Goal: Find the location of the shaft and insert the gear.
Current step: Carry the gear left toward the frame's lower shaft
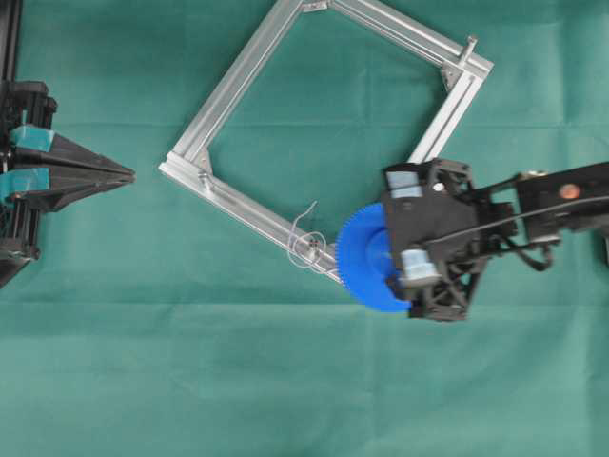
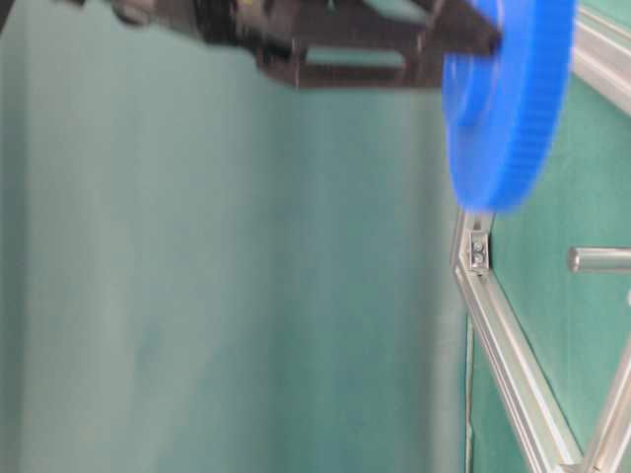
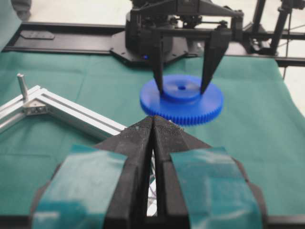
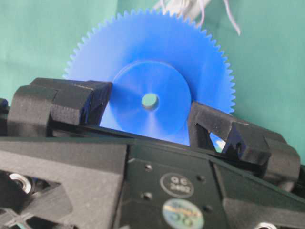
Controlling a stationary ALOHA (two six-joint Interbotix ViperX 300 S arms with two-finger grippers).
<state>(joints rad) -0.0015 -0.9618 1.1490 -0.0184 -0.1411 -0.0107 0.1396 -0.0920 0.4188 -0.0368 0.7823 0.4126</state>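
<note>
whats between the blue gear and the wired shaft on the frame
In the overhead view a short stretch of the frame rail with the wire loop separates the gear, held by the right gripper, from the shaft.

Gear [image 1: 366, 259]: right half hidden under the right claw [image 1: 392, 255] in the overhead view; in the table-level view blurred and cut off by the top edge. Shaft [image 1: 313, 246]: too small overhead to tell apart from its wire loop; hidden behind the left claw [image 3: 153, 125] in the left wrist view. Frame [image 1: 249, 60]: top corner cut off by the overhead picture's edge; near corner covered by the gear. Left arm: mostly outside the overhead picture's left edge. Right claw body: blurred at table level.
</note>
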